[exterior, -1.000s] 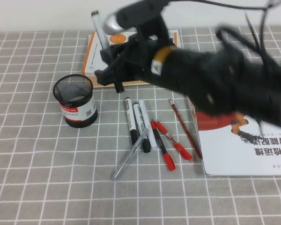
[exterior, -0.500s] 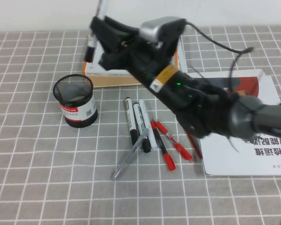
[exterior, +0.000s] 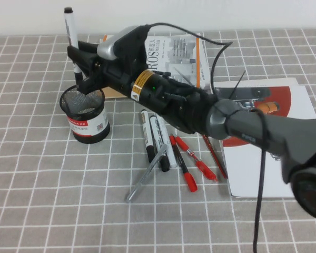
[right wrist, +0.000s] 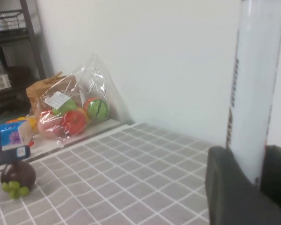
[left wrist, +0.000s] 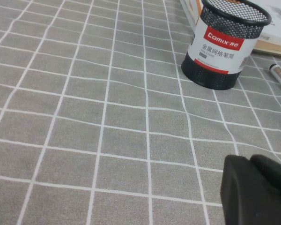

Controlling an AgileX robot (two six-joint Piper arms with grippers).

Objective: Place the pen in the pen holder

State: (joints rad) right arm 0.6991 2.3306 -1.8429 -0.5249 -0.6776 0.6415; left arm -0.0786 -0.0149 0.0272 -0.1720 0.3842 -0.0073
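The pen (exterior: pixel 71 30), a thick white marker with a black tip, stands upright in my right gripper (exterior: pixel 80 66), which is shut on its lower barrel. It hangs just above the far rim of the pen holder (exterior: pixel 86 114), a black mesh cup with a red-and-white label. In the right wrist view the white barrel of the pen (right wrist: pixel 254 89) rises between the dark fingers (right wrist: pixel 227 187). The left wrist view shows the pen holder (left wrist: pixel 223 44) standing apart from my left gripper (left wrist: pixel 258 190), which rests low over the cloth, shut and empty.
Two look-alike markers (exterior: pixel 154 138), red pens (exterior: pixel 188 167) and a silver pen (exterior: pixel 146 175) lie right of the holder. An orange-edged book (exterior: pixel 175 48) lies behind, a red-and-white booklet (exterior: pixel 266 158) at the right. A bag of fruit (right wrist: pixel 70 112) sits far off.
My right arm has swung left with the pen, from over the orange-edged book to just above the pen holder. The pen now stands more upright.
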